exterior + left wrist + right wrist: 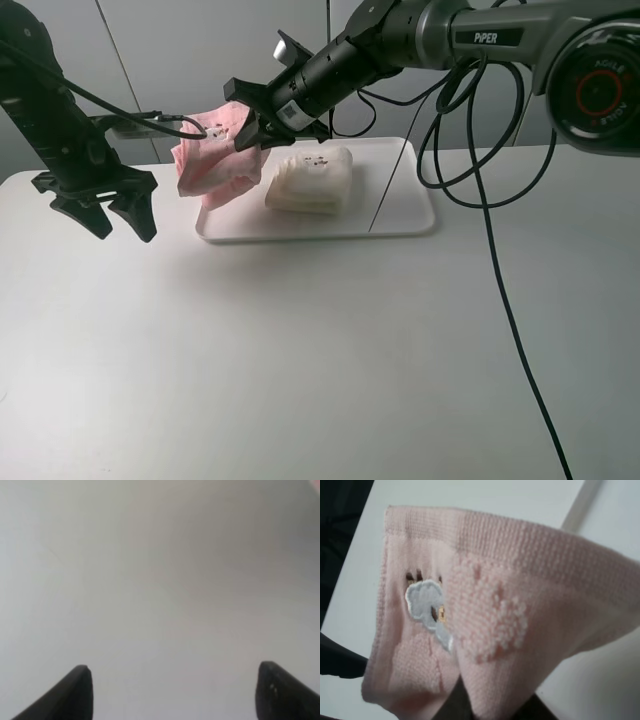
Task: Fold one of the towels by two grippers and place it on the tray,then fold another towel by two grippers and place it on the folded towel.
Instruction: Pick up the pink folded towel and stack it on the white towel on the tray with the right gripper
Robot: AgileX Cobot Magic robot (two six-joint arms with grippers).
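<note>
Folded towel (311, 181) lies on tray (400, 215); other towel (215, 160) hangs left

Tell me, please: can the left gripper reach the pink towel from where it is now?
Probably yes. The left gripper is open and empty, low over the table, and nothing stands between it and the pink towel. But the right gripper holds that towel up in the air, left of the cream towel.

White table (300, 350) bears the tray (400, 215) (white).
</note>
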